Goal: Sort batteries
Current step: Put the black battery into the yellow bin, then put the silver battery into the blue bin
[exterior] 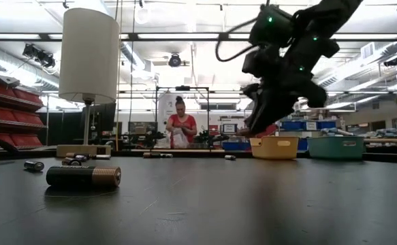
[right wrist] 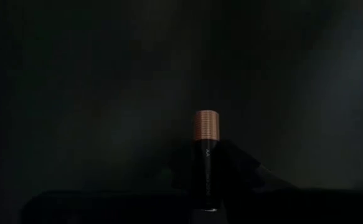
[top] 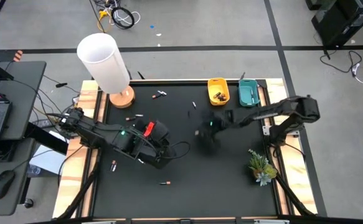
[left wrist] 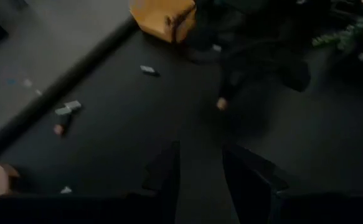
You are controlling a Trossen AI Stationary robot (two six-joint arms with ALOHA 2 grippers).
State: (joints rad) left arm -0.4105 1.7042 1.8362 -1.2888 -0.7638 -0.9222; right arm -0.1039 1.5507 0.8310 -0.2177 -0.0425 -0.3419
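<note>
My black table [top: 231,180] spreads under both my arms, with a white lamp [top: 104,62] on its wooden base standing at the far corner beyond my left arm. Past my right gripper, at the far edge, sit a yellow tray [top: 218,91] and a teal tray [top: 249,93] side by side; the yellow one has dark pieces in it. A small green plant [top: 261,167] stands at the table's edge on the side of my right arm.

My right gripper [exterior: 256,129] hangs above the table's middle, lifted clear of the surface, fingers pinching a black battery with a copper end [right wrist: 206,155] that sticks out past the fingertips.

My left gripper [left wrist: 200,180] waits high nearer the lamp side, its two fingers standing a little apart with nothing between them.

The remaining batteries lie loose on the black top: one black-and-copper cell [exterior: 84,177] near the front edge, others [top: 160,94] scattered toward the lamp and around my left arm
</note>
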